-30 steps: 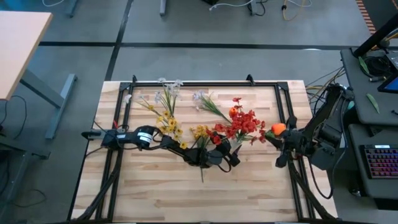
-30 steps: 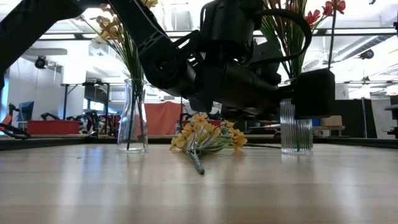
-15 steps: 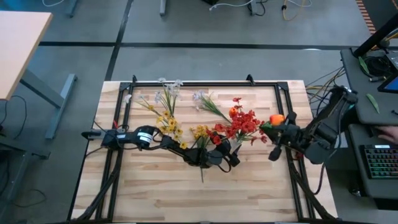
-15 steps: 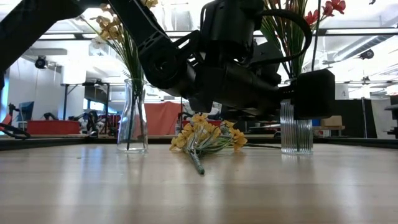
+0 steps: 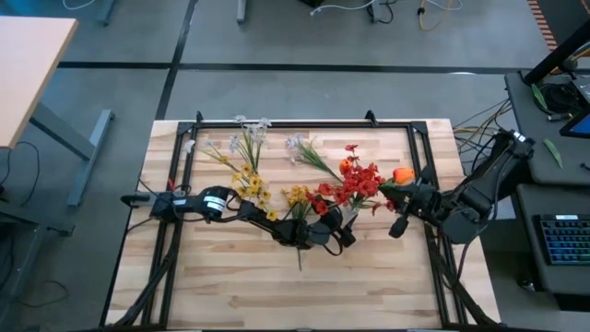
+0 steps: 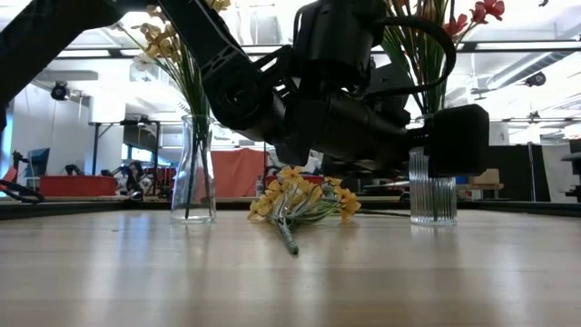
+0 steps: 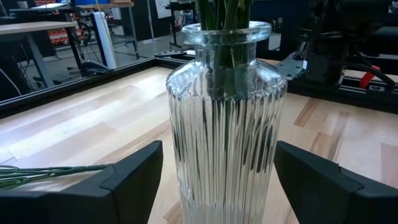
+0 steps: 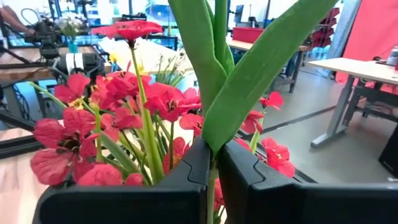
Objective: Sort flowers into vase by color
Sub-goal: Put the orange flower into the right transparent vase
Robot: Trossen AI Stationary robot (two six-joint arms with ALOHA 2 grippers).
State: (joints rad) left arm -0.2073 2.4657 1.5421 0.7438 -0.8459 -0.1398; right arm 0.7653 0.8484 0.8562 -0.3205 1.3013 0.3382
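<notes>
Flowers are split across the bench (image 5: 230, 286): a yellow bunch (image 6: 300, 197) lies flat near the middle, red blooms (image 5: 359, 182) stand in the ribbed glass vase (image 7: 225, 118), and pale and yellow stems fill the clear vase (image 6: 194, 171) to the left. An orange flower (image 5: 403, 175) is held aloft by the right claw (image 5: 398, 195) just beside the red blooms.

Right claw: closed tight on the green stem of the orange flower, as the right wrist view confirms, with the leaves standing up from the pinch. Left claw (image 7: 214, 180): wide, one finger on each side of the ribbed vase, not touching the glass.

Step in hand, as judged: placing the orange flower into the ribbed vase with the red ones. To do it well, bring the stem end over the vase mouth, keep the stem near upright, and lower it clear of the crowded red heads before releasing. The left claw is placed to steady the vase; closing it gently would prevent tipping.

Only the left wrist view shows the gap between fingers and glass. The low view leaves the right claw entirely out of frame. The high view alone gives the layout of both arms.
</notes>
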